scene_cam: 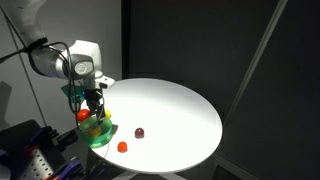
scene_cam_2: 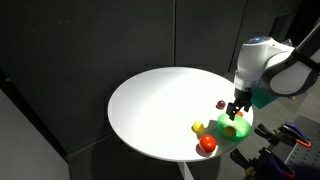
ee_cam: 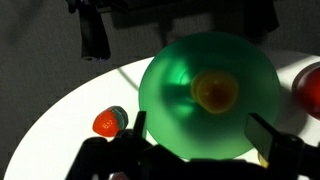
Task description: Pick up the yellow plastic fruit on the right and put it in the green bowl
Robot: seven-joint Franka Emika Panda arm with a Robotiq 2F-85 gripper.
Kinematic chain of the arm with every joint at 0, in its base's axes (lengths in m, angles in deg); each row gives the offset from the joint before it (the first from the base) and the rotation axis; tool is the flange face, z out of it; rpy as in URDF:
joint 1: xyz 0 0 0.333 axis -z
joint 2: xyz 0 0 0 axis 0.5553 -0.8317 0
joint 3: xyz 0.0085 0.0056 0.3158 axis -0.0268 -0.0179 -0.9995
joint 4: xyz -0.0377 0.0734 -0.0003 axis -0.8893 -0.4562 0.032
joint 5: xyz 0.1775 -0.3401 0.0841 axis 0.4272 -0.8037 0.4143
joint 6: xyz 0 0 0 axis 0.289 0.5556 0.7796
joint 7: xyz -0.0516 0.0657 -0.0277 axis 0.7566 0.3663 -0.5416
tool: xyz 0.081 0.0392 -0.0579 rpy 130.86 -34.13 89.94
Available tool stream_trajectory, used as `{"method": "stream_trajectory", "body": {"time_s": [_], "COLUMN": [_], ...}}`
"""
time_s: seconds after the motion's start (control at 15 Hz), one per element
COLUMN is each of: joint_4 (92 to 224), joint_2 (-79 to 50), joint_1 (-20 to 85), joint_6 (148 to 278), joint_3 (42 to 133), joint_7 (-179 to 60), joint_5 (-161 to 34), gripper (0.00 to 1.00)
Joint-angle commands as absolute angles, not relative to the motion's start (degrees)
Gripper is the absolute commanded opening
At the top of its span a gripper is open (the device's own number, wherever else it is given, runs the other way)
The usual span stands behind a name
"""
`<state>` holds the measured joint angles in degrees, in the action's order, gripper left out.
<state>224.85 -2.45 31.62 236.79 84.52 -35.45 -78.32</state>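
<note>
Placing looks done: yellow plastic fruit (ee_cam: 215, 90) lies in the green bowl (ee_cam: 165, 105); your fingers (ee_cam: 280, 148) stand apart, empty. Lift clear.

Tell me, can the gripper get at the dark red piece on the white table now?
Probably yes: the gripper hangs open above the green bowl, and the dark red piece lies alone on bare table nearby.

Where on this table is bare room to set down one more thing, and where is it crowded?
Free: the table half beyond the dark red piece, up to the far rim. Crowded: the edge by the bowl, where the pincer hangs and the orange-red piece lies close.
</note>
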Motion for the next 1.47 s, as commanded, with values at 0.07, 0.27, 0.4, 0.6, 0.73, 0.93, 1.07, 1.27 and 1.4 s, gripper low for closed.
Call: {"method": "stream_trajectory", "body": {"time_s": [0.07,0.27,0.4,0.6,0.73,0.93,1.07,1.27,1.4], "joint_4": [224.73,224.6,224.54,224.57,224.79,224.79,224.85,224.82,224.75], "joint_2": [-0.67,-0.03,0.49,1.84,3.18,5.55,7.41,10.19,12.17], "joint_1": [30.64,30.6,30.7,30.83,30.76,30.63,30.48,30.54,30.74], "joint_6": [235.01,233.28,232.57,231.69,231.56,230.87,229.26,226.06,223.08], "joint_3": [85.58,85.19,84.67,83.68,82.94,81.8,81.11,80.36,79.96], "joint_7": [-30.83,-28.53,-28.59,-31.17,-33.08,-36.62,-39.69,-42.94,-44.03], "joint_5": [-79.49,-78.64,-77.19,-74.34,-72.25,-68.71,-66.02,-63.91,-63.83], "gripper": [1.0,1.0,1.0,1.0,1.0,1.0,1.0,1.0,1.0]}}
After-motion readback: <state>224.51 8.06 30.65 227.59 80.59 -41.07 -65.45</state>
